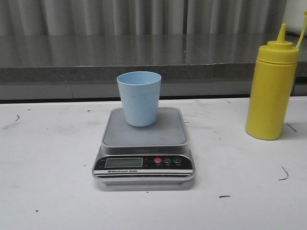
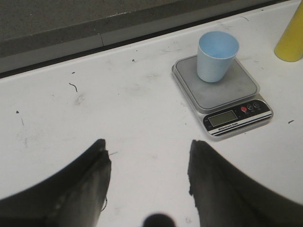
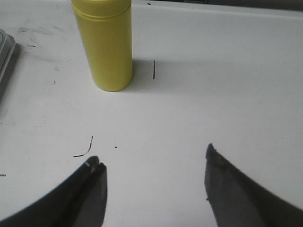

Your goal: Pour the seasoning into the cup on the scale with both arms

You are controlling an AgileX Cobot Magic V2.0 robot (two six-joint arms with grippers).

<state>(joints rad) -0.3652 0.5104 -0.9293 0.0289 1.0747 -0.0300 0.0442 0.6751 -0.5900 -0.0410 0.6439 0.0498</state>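
1. Cup (image 1: 139, 97) stands upright on the scale (image 1: 143, 146), toward the back of the grey platform, mouth up; inside looks empty in the left wrist view.
2. Scale sits mid worktop (image 1: 48, 182), display & red button facing the robot.
3. Bottle (image 1: 272, 89) upright on the worktop, to the right of the scale & well apart from it, cap on, tip cover hanging beside the nozzle.
4. Left gripper (image 2: 149, 158): jaws apart, nothing between them, over bare worktop, cup & scale ahead of it, not touching.
5. Right gripper (image 3: 154, 165): jaws wide apart, empty, bottle ahead of it but not betw. the fingers; scale's edge just shows at the side.
6. Neither arm shows in the front view.
7. Worktop white w/ small dark scuff marks.
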